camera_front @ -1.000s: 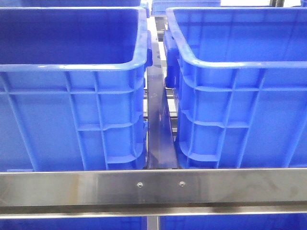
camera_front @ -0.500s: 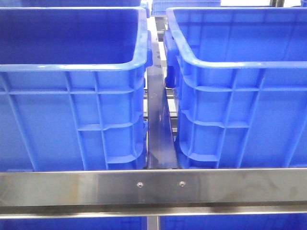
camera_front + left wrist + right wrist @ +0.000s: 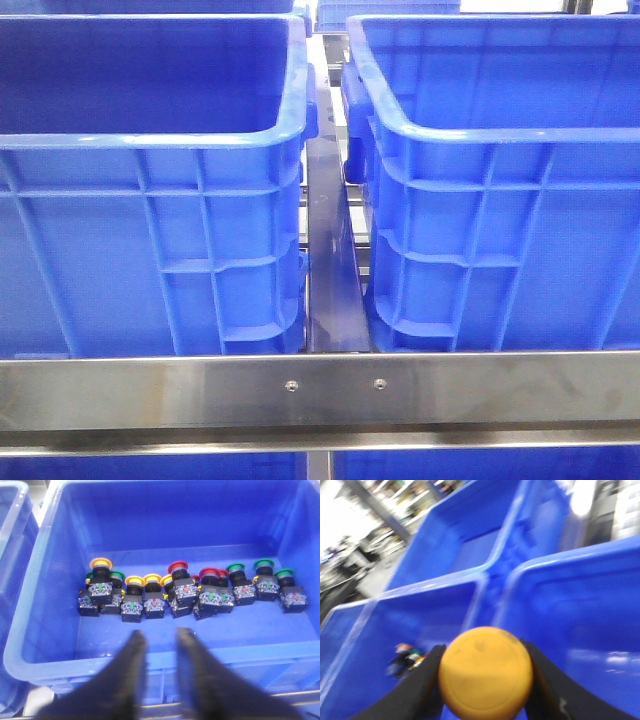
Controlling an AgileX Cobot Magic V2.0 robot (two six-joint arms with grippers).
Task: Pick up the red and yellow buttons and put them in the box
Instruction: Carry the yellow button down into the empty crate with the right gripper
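My right gripper (image 3: 485, 680) is clamped on a smooth, round yellow button (image 3: 485, 679), its black fingers (image 3: 422, 682) pressing both sides, held above the glossy blue plastic crates (image 3: 470, 560). My left gripper (image 3: 157, 645) hangs with its dark tapered fingers (image 3: 131, 655) slightly apart, holding nothing, over the near wall of a ribbed blue crate (image 3: 165, 530). On that crate's floor lies a row of buttons (image 3: 190, 590) with red, yellow and green caps.

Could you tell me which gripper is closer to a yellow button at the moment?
Right. The right gripper is shut on a yellow button, pinched between its fingers. The left gripper is open and empty, apart from the row of buttons in the blue crate.
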